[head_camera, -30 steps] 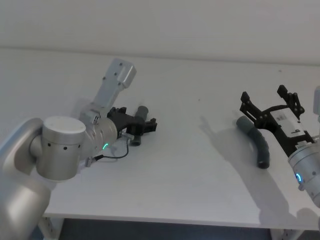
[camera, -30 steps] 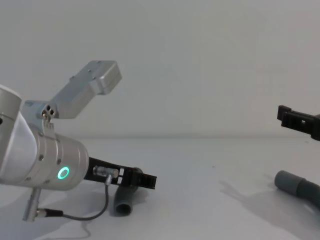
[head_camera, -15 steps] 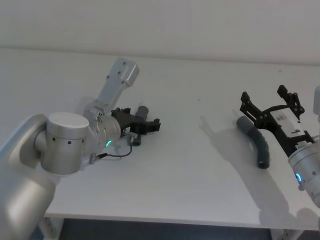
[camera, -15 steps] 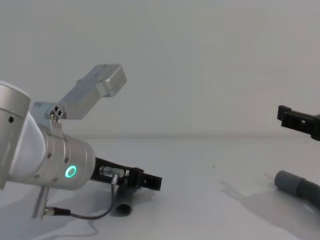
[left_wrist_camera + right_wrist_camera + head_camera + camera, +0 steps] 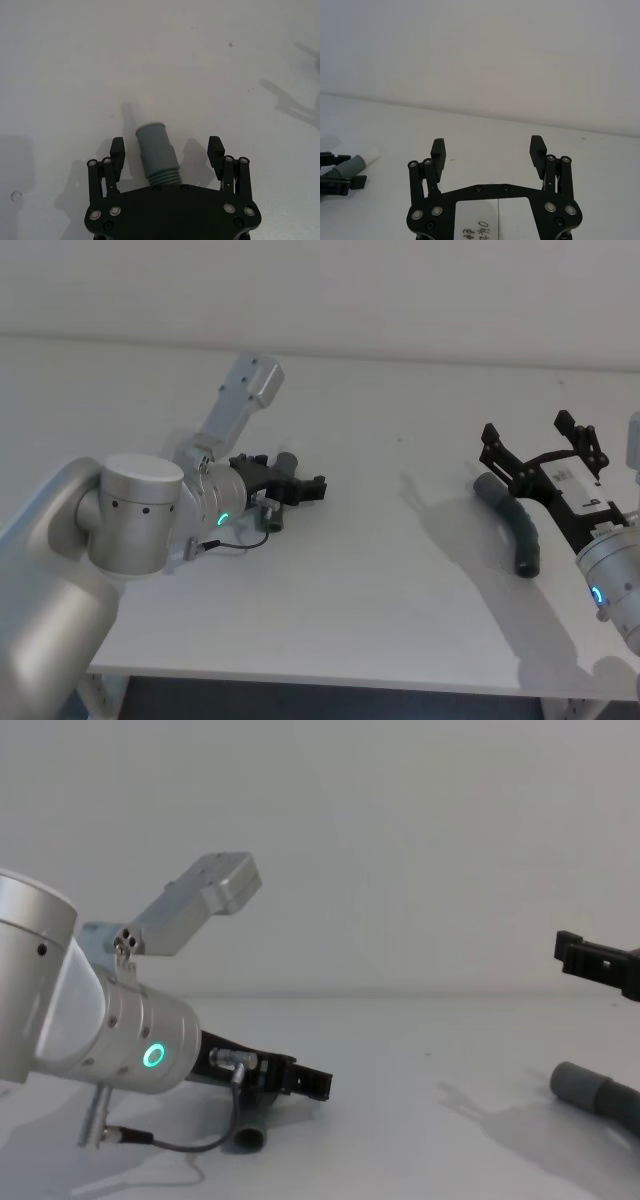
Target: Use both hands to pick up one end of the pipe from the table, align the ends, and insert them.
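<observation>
White table [image 5: 400,570] | left hand [image 5: 166,146] spread astride pipe piece [image 5: 156,152] | right hand [image 5: 487,146] spread | right wrist view: white tip [image 5: 372,154]

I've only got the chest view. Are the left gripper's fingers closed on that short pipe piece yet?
Observer: No. The left gripper is open, fingers either side of the short pipe piece with gaps on both sides.
Operator: And the right gripper? I see just its edge.
Observer: The right gripper is open and holds nothing.
Operator: Where does the curved hose run?
Observer: The curved hose lies on the table, bending back toward the robot, under the right gripper.
</observation>
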